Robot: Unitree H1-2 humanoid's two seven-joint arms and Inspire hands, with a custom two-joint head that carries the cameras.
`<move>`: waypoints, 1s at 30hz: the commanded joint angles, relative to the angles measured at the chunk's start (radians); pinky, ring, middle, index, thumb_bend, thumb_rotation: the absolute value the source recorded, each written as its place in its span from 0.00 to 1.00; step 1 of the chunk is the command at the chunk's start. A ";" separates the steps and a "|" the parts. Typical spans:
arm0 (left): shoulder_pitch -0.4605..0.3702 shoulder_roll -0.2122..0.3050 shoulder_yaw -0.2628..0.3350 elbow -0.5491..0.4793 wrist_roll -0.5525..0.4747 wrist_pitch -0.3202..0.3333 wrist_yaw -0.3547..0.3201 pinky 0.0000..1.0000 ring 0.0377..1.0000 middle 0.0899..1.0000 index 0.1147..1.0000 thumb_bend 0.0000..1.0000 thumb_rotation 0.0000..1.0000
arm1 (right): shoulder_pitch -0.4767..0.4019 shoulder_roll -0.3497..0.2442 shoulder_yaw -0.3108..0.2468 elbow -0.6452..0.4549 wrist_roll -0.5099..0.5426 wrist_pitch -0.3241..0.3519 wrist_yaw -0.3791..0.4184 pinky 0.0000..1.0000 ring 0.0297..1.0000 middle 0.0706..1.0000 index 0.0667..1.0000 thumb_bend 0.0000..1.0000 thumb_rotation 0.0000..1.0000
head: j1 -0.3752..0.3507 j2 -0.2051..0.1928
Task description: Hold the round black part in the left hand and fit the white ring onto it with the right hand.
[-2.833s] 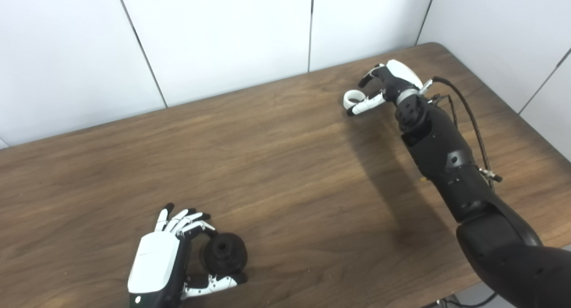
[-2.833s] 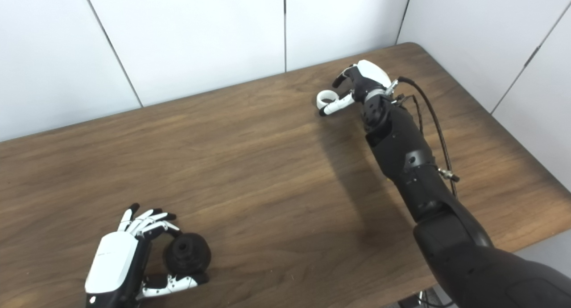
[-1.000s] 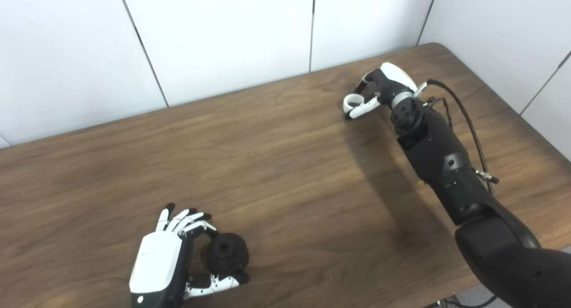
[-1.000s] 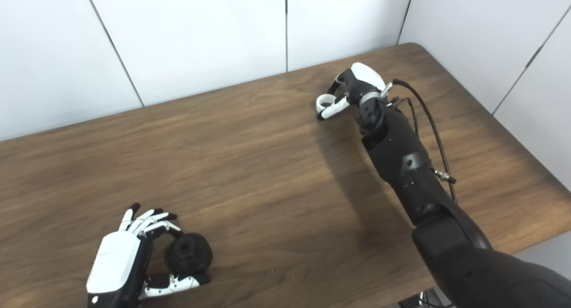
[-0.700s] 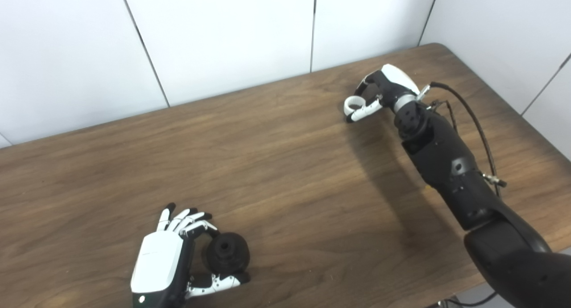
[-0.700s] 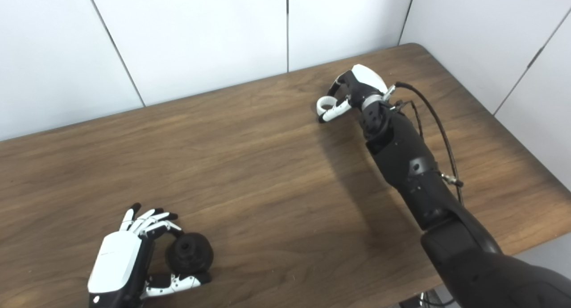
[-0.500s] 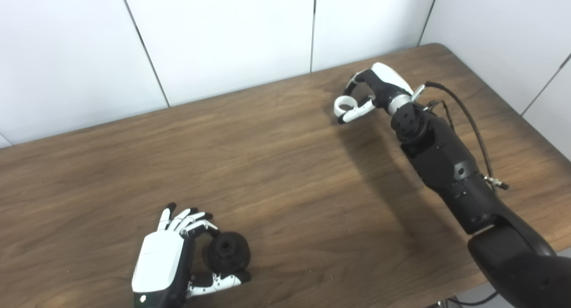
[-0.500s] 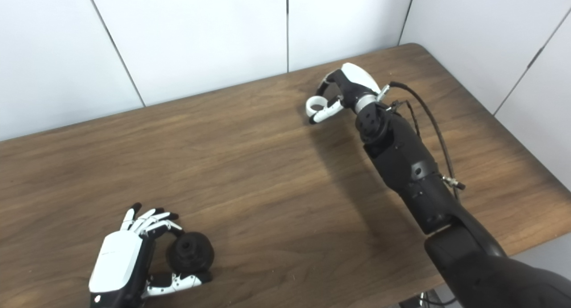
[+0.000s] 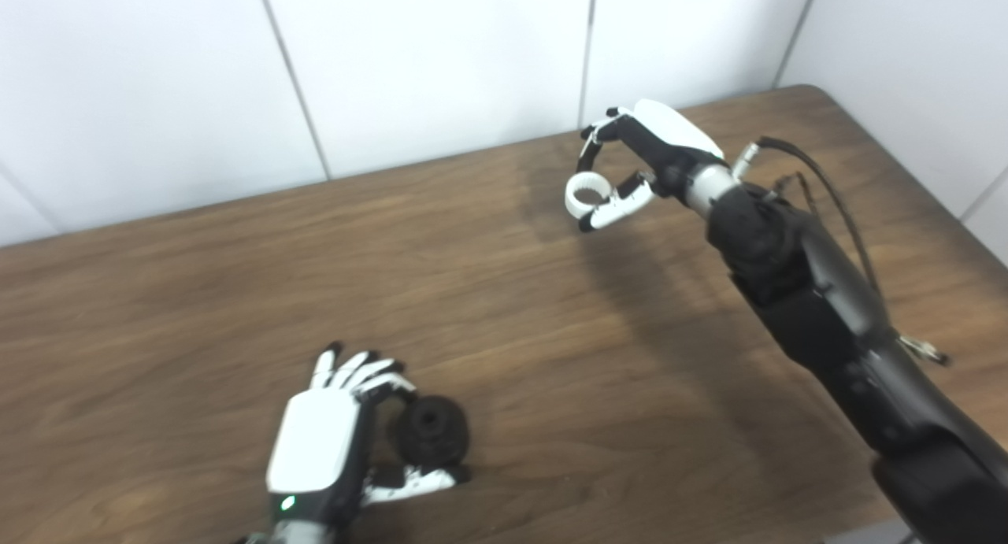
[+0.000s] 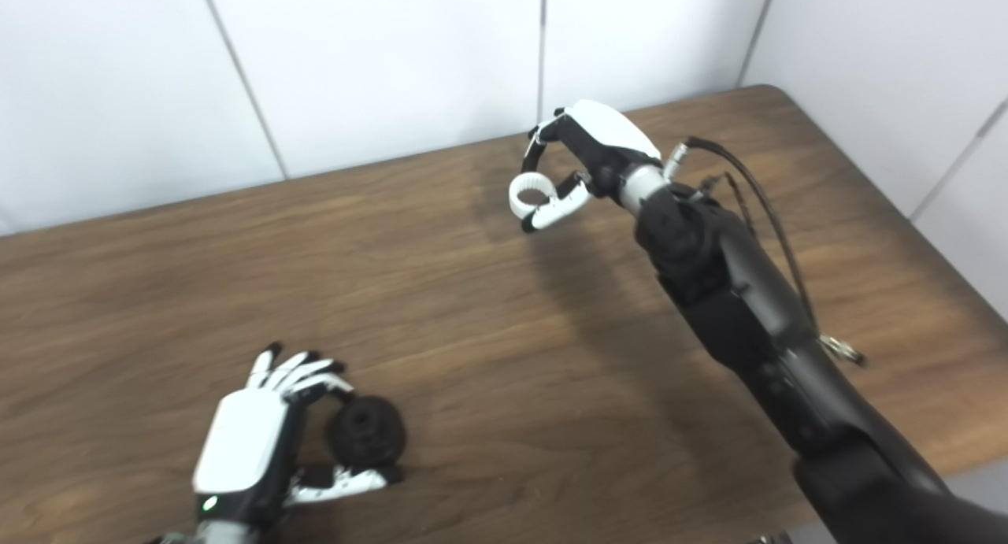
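Left hand (image 9: pixel 315 442) sits at the near edge of the table (image 9: pixel 197 308), palm side turned toward the round black part (image 9: pixel 431 430). Its fingers (image 9: pixel 358 371) curl over the part's far side and the thumb lies along its near side, so the hand is grasping the part. The black part rests low, at or just on the tabletop; contact with the wood cannot be told. Its central hole faces up toward the camera.

Right arm (image 9: pixel 819 292) comes in from the bottom right corner and stretches across the table toward the far side, with a dark cable (image 9: pixel 819 186) looping off the wrist. Arm casts a broad shadow on the wood to its left.

Right hand (image 9: pixel 638 162) is raised above the far part of the table, near the back edge. It pinches the white ring (image 9: pixel 587 195) between fingertips above and thumb below, so it is closed on the ring. Ring hangs at the left end of the hand, its opening visible, clear of the tabletop.

Ring and black part are well apart, ring far and right, part near and left.

White wall panels (image 9: pixel 433 56) stand behind the table.
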State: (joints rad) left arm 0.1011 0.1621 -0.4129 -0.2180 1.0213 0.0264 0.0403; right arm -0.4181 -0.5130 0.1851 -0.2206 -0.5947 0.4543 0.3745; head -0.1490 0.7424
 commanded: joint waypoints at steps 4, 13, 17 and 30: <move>-0.007 -0.012 -0.028 0.027 0.042 0.016 -0.017 1.00 0.87 0.76 0.42 0.52 0.05 | 0.001 0.002 -0.004 -0.159 -0.014 0.014 0.097 0.98 0.96 0.82 0.45 0.52 0.13 | 0.027 0.006; -0.018 -0.032 -0.046 0.035 0.069 0.037 -0.011 1.00 0.87 0.75 0.42 0.52 0.06 | 0.057 0.092 0.017 -0.301 -0.073 0.015 0.248 0.99 0.94 0.83 0.45 0.52 0.14 | 0.078 0.020; -0.018 -0.034 -0.051 0.029 0.071 0.047 -0.014 1.00 0.87 0.75 0.42 0.52 0.06 | 0.081 0.123 0.024 -0.330 -0.073 0.015 0.293 1.00 0.95 0.83 0.45 0.52 0.14 | 0.081 0.025; -0.025 -0.037 -0.061 0.021 0.077 0.060 -0.025 1.00 0.87 0.75 0.42 0.52 0.06 | 0.145 0.194 0.081 -0.403 -0.097 0.011 0.342 1.00 0.96 0.83 0.45 0.52 0.13 | 0.088 0.044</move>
State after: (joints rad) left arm 0.0802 0.1270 -0.4605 -0.2028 1.0753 0.0748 0.0459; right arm -0.2567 -0.3229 0.2683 -0.5902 -0.6891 0.4686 0.7242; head -0.0598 0.7854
